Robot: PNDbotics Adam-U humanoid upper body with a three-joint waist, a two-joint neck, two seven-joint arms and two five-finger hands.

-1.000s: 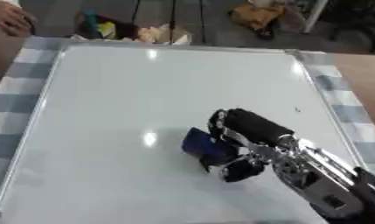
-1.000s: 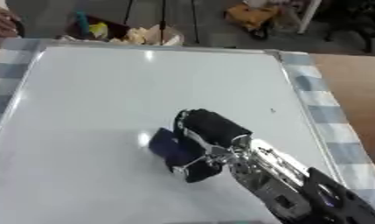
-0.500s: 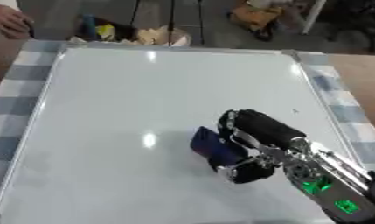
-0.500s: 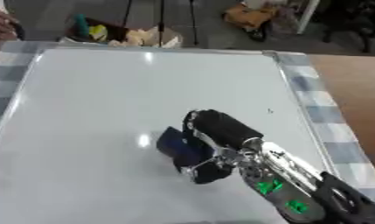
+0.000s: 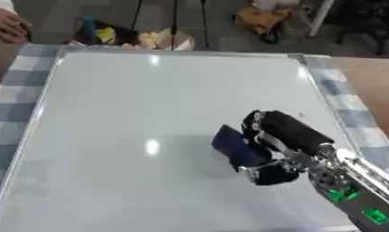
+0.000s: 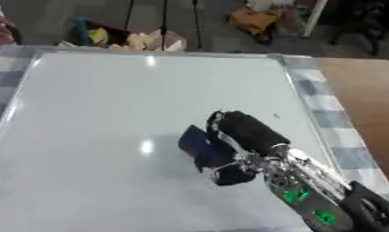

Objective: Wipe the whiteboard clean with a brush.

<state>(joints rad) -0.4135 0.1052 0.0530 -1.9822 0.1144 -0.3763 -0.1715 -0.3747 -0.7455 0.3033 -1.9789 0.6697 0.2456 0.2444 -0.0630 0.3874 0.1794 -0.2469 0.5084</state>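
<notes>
A large whiteboard (image 5: 133, 118) lies flat and fills most of both views. My right hand (image 5: 280, 136) comes in from the lower right and is curled round a dark blue brush (image 5: 233, 146), which is held just above the board right of centre. A small dark mark (image 6: 277, 116) shows on the board just beyond the hand, toward the right edge. The rest of the board looks white with light glare. My left hand shows in no view.
A blue-and-white checked cloth (image 5: 352, 122) lies under the board and shows along both sides. Beyond the far edge are a crumpled paper and small items (image 5: 149, 38). A person's hand (image 5: 7, 25) rests at the far left corner.
My right hand has carried the brush a little to the right and slightly away above the board. The view has shifted a bit too.
</notes>
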